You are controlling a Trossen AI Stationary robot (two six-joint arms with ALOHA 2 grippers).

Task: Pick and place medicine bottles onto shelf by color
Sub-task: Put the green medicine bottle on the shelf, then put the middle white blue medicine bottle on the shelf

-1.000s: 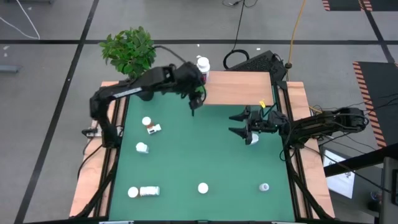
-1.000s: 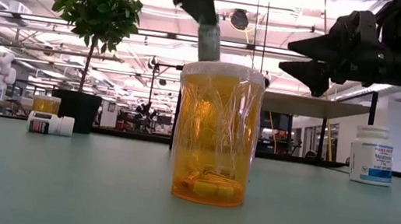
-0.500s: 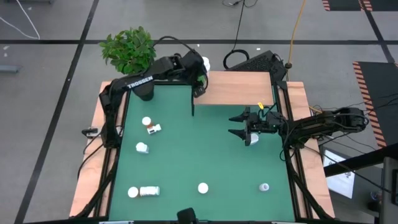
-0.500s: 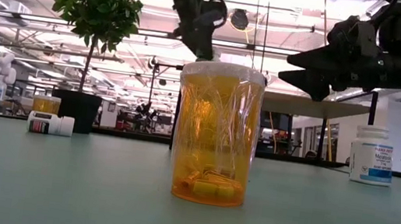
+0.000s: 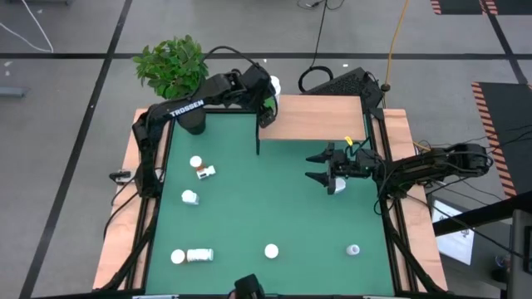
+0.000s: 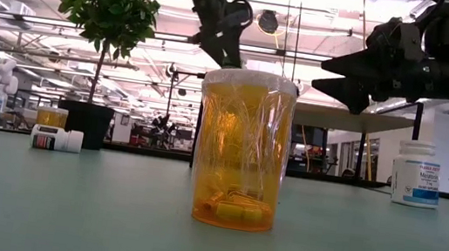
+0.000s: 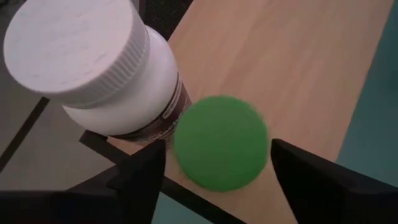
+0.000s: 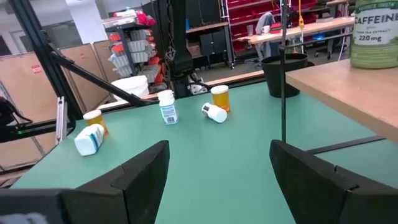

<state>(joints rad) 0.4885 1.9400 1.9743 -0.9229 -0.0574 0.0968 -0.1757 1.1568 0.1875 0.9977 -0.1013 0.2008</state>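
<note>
My left gripper [image 5: 266,104] hangs over the left end of the light-brown shelf [image 5: 320,116], fingers pointing down. In the left wrist view its fingers stand on either side of a green-capped bottle [image 7: 221,149] that stands on the shelf board beside a white-capped bottle [image 7: 93,62]. A sliver of gap shows at one finger. My right gripper [image 5: 314,166] is open and empty above the mat's right part, over a white bottle [image 5: 337,185]. Several more bottles stand or lie on the green mat [image 5: 249,208]. My left gripper's fingers come from above at the green cap [image 7: 264,149]. One finger [image 7: 292,174] sits right at the cap's edge; I cannot tell whether it touches. The bottle stands upright on the shelf.
A potted plant [image 5: 172,66] stands at the far left corner. Bottles sit at the mat's left [image 5: 199,168], [image 5: 189,198] and along the near edge [image 5: 191,256], [image 5: 272,250], [image 5: 354,249]. An orange bottle [image 6: 241,150] fills the middle of the low view.
My left gripper has gone from above the mat by the shelf's near left corner toward the far edge, over the shelf's left end beside the white-capped bottle, and has since kept still there.
</note>
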